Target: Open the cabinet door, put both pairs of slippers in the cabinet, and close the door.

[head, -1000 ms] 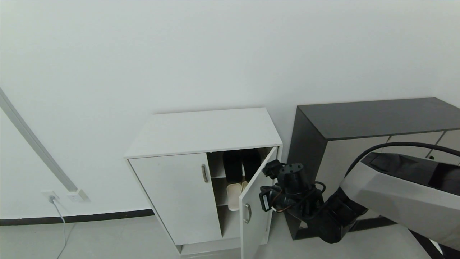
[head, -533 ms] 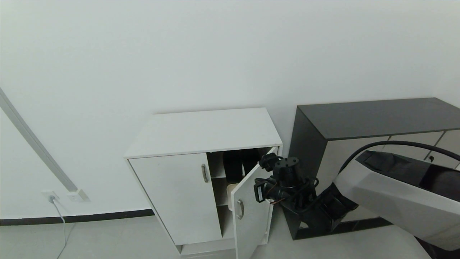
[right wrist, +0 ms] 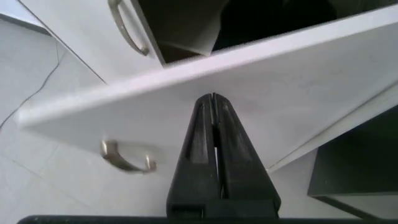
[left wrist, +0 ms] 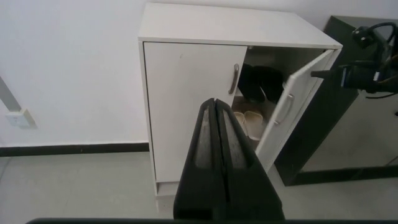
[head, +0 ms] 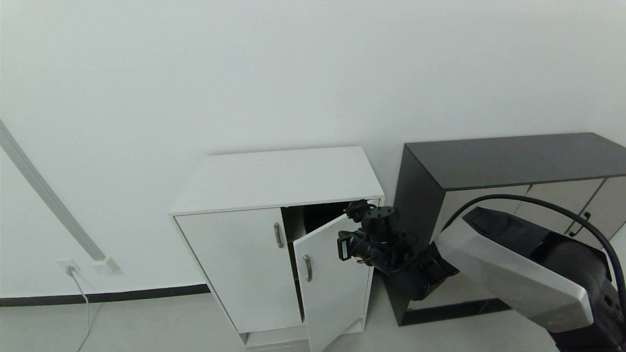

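Observation:
The white cabinet [head: 274, 178] stands against the wall, its left door [head: 244, 264] closed. Its right door [head: 332, 274] hangs partly open. My right gripper [head: 354, 209] is shut, and its tips [right wrist: 214, 98] rest against the outer face of that door near the top edge. The door's handle [right wrist: 127, 158] sits off to the side. Inside, black slippers [left wrist: 261, 84] lie on the upper shelf with pale beige slippers [left wrist: 249, 121] on the shelf below. My left gripper [left wrist: 214, 102] is shut with nothing in it and is held back from the cabinet front.
A dark sideboard [head: 489, 161] stands close to the cabinet's right side. A wall socket with a cable [head: 73, 269] and a slanted conduit [head: 44, 188] are on the left. Bare floor [head: 122, 327] lies in front.
My right gripper moved left against the right door, which swung a good way towards closed. The beige slippers went out of sight behind it in the head view.

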